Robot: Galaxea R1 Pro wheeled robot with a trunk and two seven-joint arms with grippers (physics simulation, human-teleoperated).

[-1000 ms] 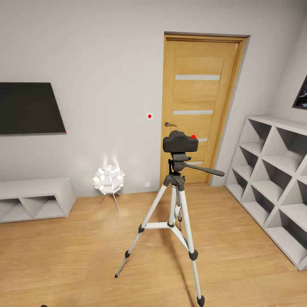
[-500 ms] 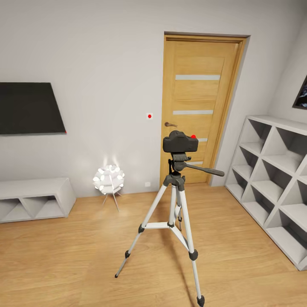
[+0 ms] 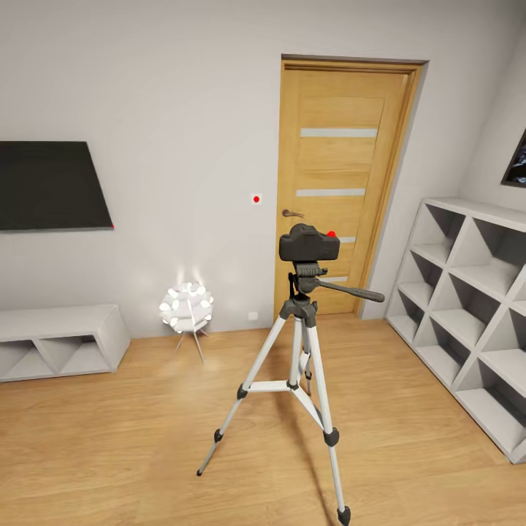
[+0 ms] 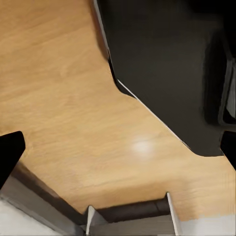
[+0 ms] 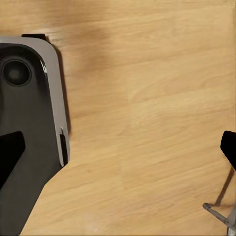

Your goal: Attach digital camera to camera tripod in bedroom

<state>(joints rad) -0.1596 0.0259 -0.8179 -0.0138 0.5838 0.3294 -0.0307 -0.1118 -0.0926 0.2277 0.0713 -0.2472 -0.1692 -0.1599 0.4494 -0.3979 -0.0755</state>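
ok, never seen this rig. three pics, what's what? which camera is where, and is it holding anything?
It's a simulated wheeled robot with two arms, driven by a person.

The wide picture comes from its head camera, looking into a bedroom. The digital camera already sits on top of the camera tripod, which stands on the wooden floor in front of the door. A small white lamp stands to the left, with grey cube shelving on the right.

The other two come from cameras on the wrists, both pointing down at the floor. The black shapes at the edges are fingertips of the left gripper and fingertips of the right gripper. Both are wide apart with nothing between them, so nothing is held. The large dark body looks like the robot's own base.
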